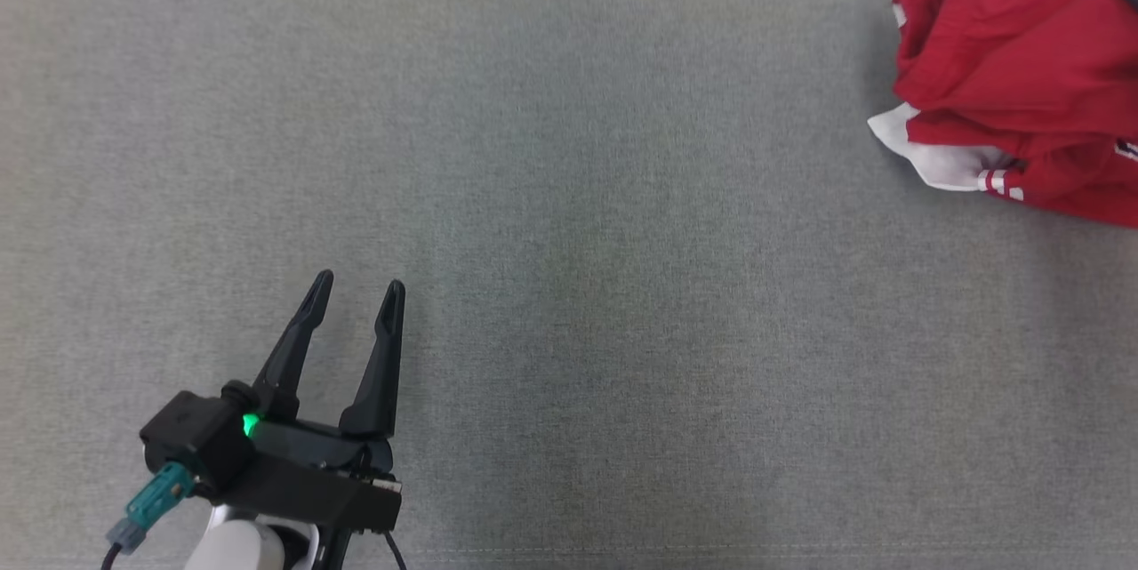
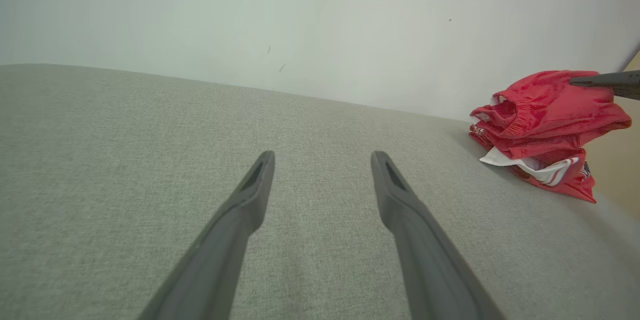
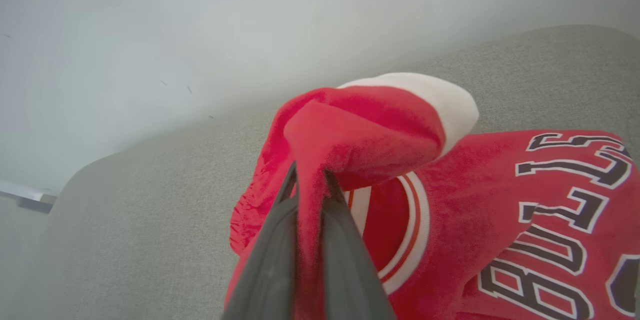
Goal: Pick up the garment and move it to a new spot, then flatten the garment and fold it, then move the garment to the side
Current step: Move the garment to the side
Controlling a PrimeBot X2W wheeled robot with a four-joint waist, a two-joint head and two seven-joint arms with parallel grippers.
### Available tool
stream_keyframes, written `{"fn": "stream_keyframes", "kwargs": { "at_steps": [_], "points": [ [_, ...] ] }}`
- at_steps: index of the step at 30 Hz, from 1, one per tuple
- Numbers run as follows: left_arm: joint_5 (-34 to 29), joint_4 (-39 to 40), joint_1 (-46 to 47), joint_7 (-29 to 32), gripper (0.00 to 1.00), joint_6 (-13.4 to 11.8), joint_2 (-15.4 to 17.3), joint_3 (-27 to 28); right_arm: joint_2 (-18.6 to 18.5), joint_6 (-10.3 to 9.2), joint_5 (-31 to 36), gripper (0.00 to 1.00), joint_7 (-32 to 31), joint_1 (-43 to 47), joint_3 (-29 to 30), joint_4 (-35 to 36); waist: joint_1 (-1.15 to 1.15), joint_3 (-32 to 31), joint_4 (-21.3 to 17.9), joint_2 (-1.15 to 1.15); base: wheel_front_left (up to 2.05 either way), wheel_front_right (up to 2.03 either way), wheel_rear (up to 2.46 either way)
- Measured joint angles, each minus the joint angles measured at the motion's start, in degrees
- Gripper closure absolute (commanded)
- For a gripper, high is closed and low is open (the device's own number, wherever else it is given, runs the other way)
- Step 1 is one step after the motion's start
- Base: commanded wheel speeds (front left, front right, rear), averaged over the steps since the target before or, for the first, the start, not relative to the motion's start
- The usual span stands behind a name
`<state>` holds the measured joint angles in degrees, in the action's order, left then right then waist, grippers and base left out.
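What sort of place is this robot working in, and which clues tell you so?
Probably a plain indoor test room, not a lived-in home: a wide grey fabric-covered surface, a bare pale wall behind it, and one red jersey pinched by the right gripper.

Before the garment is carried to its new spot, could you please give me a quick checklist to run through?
1. Right claw shut on a fold of the red garment: ok.
2. Garment lifted off the grey surface: not ok, most of it lies bunched there.
3. Left claw open and apart from the garment: ok.
4. Garment flattened: not ok.
5. Grip firm enough for lifting: cannot tell.
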<state>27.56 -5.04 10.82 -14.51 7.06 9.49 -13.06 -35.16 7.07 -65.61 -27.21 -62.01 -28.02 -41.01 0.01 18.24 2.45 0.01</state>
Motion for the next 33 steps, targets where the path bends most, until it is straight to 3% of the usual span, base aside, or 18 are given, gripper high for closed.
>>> {"fn": "stream_keyframes", "kwargs": {
  "at_steps": [13, 19, 24, 33],
  "points": [
    [0.0, -0.62, 3.02, -0.04, 0.0, 0.01, -0.05, -0.56, -6.6, 0.0, 2.61, 1.0, -0.73, 0.15, -4.46, 2.11, 0.0, 4.79, -0.08, 0.0, 0.0, 0.0, 0.0],
    [0.0, -1.37, 3.08, -0.04, 0.0, 0.01, -0.05, -0.46, -8.0, 0.01, 3.61, 1.0, 0.43, 1.79, -6.6, 2.38, 0.0, 5.2, 0.03, 0.0, 0.0, 0.0, 0.0],
    [0.0, -1.82, 3.2, -0.04, 0.0, 0.02, -0.1, -0.57, -8.2, 0.01, 4.33, 1.0, 5.36, 1.39, -6.57, 3.97, 0.0, 4.99, -0.31, 0.0, 0.0, 0.0, 0.0],
    [0.01, -1.93, 4.56, -0.04, 0.0, 0.02, -0.46, -1.7, -12.96, 0.09, 10.47, 1.0, 13.59, 1.26, -10.31, 4.69, -0.01, 5.42, 0.49, -0.01, 0.0, 0.0, 0.0]
  ]
}}
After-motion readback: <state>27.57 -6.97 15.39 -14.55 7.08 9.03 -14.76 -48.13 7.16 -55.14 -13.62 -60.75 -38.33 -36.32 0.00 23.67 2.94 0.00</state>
